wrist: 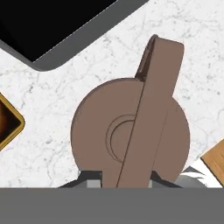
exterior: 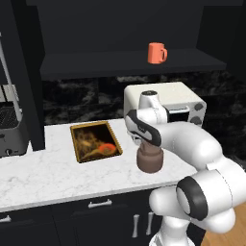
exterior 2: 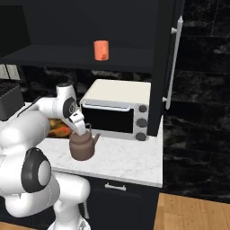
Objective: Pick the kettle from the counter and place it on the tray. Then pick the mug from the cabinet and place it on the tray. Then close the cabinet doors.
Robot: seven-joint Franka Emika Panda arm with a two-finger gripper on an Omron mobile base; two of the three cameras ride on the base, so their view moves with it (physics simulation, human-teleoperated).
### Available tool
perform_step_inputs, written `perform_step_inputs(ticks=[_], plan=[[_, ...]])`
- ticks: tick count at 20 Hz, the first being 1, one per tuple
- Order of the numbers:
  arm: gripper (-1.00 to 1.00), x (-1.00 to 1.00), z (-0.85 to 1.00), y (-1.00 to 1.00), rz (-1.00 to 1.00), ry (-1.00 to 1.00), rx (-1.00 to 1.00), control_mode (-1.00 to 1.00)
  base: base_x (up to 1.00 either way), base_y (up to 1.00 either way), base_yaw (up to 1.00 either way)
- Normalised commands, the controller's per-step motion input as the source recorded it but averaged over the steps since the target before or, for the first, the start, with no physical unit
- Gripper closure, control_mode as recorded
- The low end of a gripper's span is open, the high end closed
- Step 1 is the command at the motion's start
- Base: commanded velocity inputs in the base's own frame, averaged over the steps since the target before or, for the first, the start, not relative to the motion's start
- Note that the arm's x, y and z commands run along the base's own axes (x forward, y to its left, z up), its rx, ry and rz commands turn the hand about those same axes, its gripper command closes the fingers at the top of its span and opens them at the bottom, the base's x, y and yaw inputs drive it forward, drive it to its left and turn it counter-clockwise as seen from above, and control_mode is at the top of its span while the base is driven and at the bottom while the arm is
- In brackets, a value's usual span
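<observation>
The brown kettle [exterior: 150,161] [exterior 2: 82,147] stands on the white marble counter [exterior: 48,178] [exterior 2: 126,161], right of the tray [exterior: 75,144] with its golden rim. My gripper [exterior: 146,144] [exterior 2: 81,130] [wrist: 127,179] comes down from above. In the hand view its fingers press both sides of the kettle's [wrist: 131,131] arched handle. A corner of the tray [wrist: 16,119] lies at the left of that view. The orange mug [exterior: 156,53] [exterior 2: 101,50] stands on the shelf of the black cabinet [exterior: 120,67]. A cabinet door [exterior 2: 161,67] stands open on the right.
A white toaster oven [exterior: 173,98] [exterior 2: 119,110] sits just behind the kettle; its dark door [wrist: 43,22] is near in the hand view. A grey appliance [exterior: 9,129] stands at the counter's left end. The counter ends right of the oven, over wooden floor [exterior 2: 193,211].
</observation>
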Motion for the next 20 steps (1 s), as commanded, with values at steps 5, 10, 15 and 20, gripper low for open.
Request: perform_step_inputs(ticks=[5,10,15,20], plan=[[1.0,-0.18,0.26,0.0,0.16,0.0,0.04,-1.0,0.0,0.0,0.0],[1.0,-0.13,0.4,0.16,0.05,-0.09,0.12,-1.0,0.0,0.0,0.0],[1.0,-0.01,0.14,0.58,0.0,-0.26,0.01,-1.0,0.0,0.0,0.0],[1.0,0.0,0.17,0.59,0.0,-0.33,0.01,-1.0,0.0,0.0,0.0]])
